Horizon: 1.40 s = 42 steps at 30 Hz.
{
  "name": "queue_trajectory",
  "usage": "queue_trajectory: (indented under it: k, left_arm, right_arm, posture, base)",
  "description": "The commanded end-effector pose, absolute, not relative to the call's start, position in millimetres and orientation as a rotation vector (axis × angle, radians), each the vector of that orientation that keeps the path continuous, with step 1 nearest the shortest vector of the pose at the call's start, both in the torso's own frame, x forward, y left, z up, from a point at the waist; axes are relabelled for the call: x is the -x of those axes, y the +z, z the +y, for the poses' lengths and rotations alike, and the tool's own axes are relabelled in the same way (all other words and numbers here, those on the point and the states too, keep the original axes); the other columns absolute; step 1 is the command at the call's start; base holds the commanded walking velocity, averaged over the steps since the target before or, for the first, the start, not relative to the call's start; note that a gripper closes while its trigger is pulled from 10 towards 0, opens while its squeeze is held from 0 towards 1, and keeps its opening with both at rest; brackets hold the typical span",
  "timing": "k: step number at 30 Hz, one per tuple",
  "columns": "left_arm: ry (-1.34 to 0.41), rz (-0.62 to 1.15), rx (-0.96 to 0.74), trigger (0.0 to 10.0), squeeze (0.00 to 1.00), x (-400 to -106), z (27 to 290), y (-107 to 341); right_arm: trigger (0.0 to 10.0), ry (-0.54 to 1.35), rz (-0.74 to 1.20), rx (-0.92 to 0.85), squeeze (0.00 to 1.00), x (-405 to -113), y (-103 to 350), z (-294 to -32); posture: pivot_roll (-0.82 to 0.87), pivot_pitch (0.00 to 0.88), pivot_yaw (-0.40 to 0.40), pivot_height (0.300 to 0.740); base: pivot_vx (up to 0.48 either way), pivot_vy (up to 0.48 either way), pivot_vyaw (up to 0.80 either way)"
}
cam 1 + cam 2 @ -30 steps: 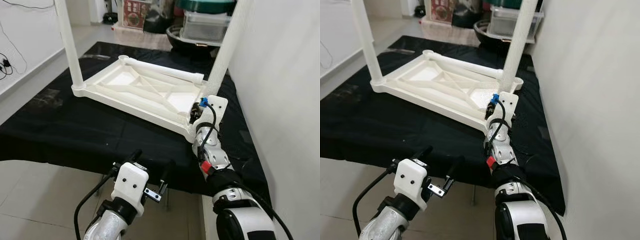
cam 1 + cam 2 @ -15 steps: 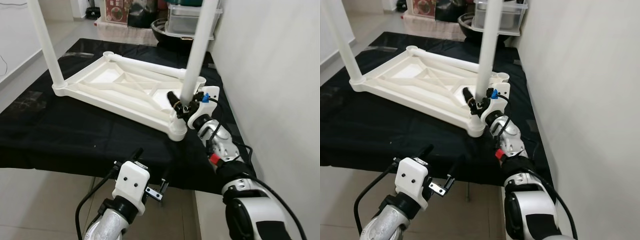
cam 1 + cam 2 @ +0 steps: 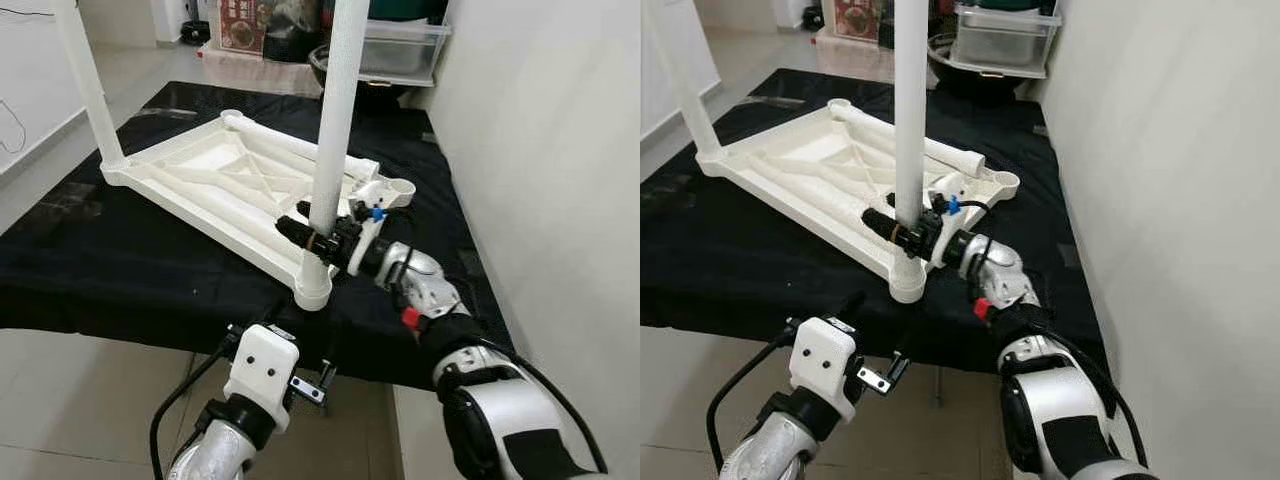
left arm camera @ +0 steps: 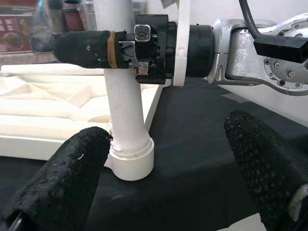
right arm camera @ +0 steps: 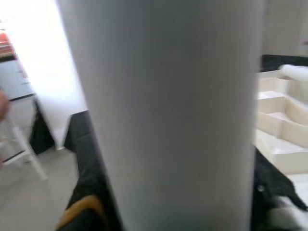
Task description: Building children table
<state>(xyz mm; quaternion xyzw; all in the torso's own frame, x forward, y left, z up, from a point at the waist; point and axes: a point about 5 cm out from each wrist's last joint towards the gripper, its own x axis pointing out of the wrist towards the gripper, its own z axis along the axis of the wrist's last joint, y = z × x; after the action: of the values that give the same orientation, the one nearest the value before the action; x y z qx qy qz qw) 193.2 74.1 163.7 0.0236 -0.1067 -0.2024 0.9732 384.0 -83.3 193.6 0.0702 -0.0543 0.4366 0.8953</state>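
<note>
Tabletop inverted on black-clothed worktop, sockets up for leg fitting. Right gripper clenched round near-corner leg just above socket, likely seating it upright. Left gripper released, hovering near worktop edge, ready to assist. Spare leg lying across tabletop.

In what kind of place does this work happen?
Probably a lived-in home used for storage: pale tiled floor, clear plastic storage box stacked by the plain white wall, and a black cloth spread as a work surface.
</note>
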Motion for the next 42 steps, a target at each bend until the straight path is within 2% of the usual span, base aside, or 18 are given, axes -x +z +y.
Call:
queue_trajectory:
  k: [1,8,11,12,14,21,22,23,24,25,26,29,30,31,33,38,40,42]
  left_arm:
    - [-0.407,-0.196,-0.062,10.0,0.00,-193,74,159]
    - [-0.407,-0.194,-0.060,10.0,0.00,-193,74,160]
    - [-0.408,-0.193,-0.059,10.0,0.00,-194,74,160]
    - [-0.408,-0.193,-0.059,10.0,0.00,-194,74,160]
    - [-0.410,-0.192,-0.061,10.0,0.00,-194,74,159]
    - [-0.410,-0.192,-0.063,10.0,0.00,-194,74,159]
    - [-0.410,-0.192,-0.063,10.0,0.00,-194,74,159]
    - [-0.410,-0.192,-0.063,10.0,0.00,-194,74,159]
    - [-0.411,-0.190,-0.064,10.0,0.00,-194,74,158]
    - [-0.411,-0.190,-0.064,10.0,0.00,-194,74,158]
    - [-0.411,-0.189,-0.064,10.0,0.00,-193,74,158]
    - [-0.412,-0.187,-0.063,10.0,0.00,-193,74,158]
    - [-0.412,-0.187,-0.063,10.0,0.00,-193,73,157]
    - [-0.413,-0.186,-0.064,10.0,0.00,-193,73,157]
    - [-0.413,-0.185,-0.063,10.0,0.00,-193,73,156]
    - [-0.414,-0.185,-0.064,10.0,0.00,-193,73,156]
    - [-0.416,-0.186,-0.067,10.0,0.00,-193,73,156]
    - [-0.417,-0.187,-0.068,10.0,0.00,-193,73,156]
  right_arm:
    - [0.0,0.818,-0.131,-0.123,0.00,-389,199,-85]
    - [0.0,0.462,-0.071,-0.131,0.00,-401,192,-108]
    - [0.0,-0.003,0.030,-0.072,0.00,-403,172,-143]
    - [0.0,-0.003,0.030,-0.072,0.00,-403,172,-143]
    - [0.0,-0.273,0.074,-0.081,0.00,-396,161,-161]
    - [0.0,-0.432,0.084,-0.127,0.00,-387,155,-158]
    - [7.0,-0.403,0.069,-0.145,0.00,-389,157,-151]
    - [7.0,-0.403,0.069,-0.145,0.00,-389,157,-151]
    - [10.0,-0.307,-0.012,-0.186,0.00,-391,168,-137]
    - [10.0,-0.307,-0.012,-0.186,0.00,-391,168,-137]
    - [10.0,-0.254,-0.061,-0.192,1.00,-392,174,-133]
    - [10.0,-0.153,-0.147,-0.151,1.00,-392,186,-125]
    - [10.0,-0.093,-0.165,-0.163,0.00,-393,189,-122]
    - [10.0,-0.060,-0.172,-0.174,0.00,-393,191,-121]
    - [10.0,0.304,-0.168,-0.233,0.00,-394,195,-110]
    - [10.0,0.535,-0.131,-0.254,0.00,-391,193,-106]
    - [10.0,0.821,-0.053,-0.206,0.00,-383,186,-104]
    - [10.0,0.904,-0.026,-0.166,0.00,-381,183,-104]
  posture:
    - [0.12,0.065,-0.108,0.740]
    - [0.12,0.074,-0.109,0.740]
    - [0.11,0.079,-0.104,0.740]
    - [0.11,0.079,-0.104,0.740]
    - [0.11,0.081,-0.101,0.740]
    - [0.11,0.079,-0.103,0.740]
    - [0.11,0.076,-0.104,0.740]
    - [0.11,0.076,-0.104,0.740]
    - [0.11,0.068,-0.103,0.740]
    - [0.11,0.068,-0.103,0.740]
    - [0.11,0.066,-0.104,0.740]
    - [0.11,0.062,-0.100,0.740]
    - [0.11,0.055,-0.103,0.740]
    - [0.11,0.055,-0.103,0.740]
    - [0.11,0.047,-0.100,0.740]
    - [0.11,0.044,-0.102,0.740]
    - [0.11,0.041,-0.099,0.740]
    - [0.11,0.039,-0.099,0.740]
  base:
    - [0.000,0.000,0.00]
    - [0.000,0.000,0.00]
    - [0.000,0.000,0.00]
    - [0.000,0.000,0.00]
    - [0.000,0.000,0.00]
    - [0.000,0.000,0.00]
    - [0.000,0.000,0.00]
    - [0.000,0.000,0.00]
    - [0.000,0.000,0.00]
    - [0.000,0.000,0.00]
    - [0.000,0.000,0.00]
    - [0.000,0.000,0.00]
    - [0.000,0.000,0.00]
    - [0.000,0.000,0.00]
    - [0.000,0.000,0.00]
    - [0.000,0.000,0.00]
    - [0.000,0.000,0.00]
    - [0.000,0.000,0.00]
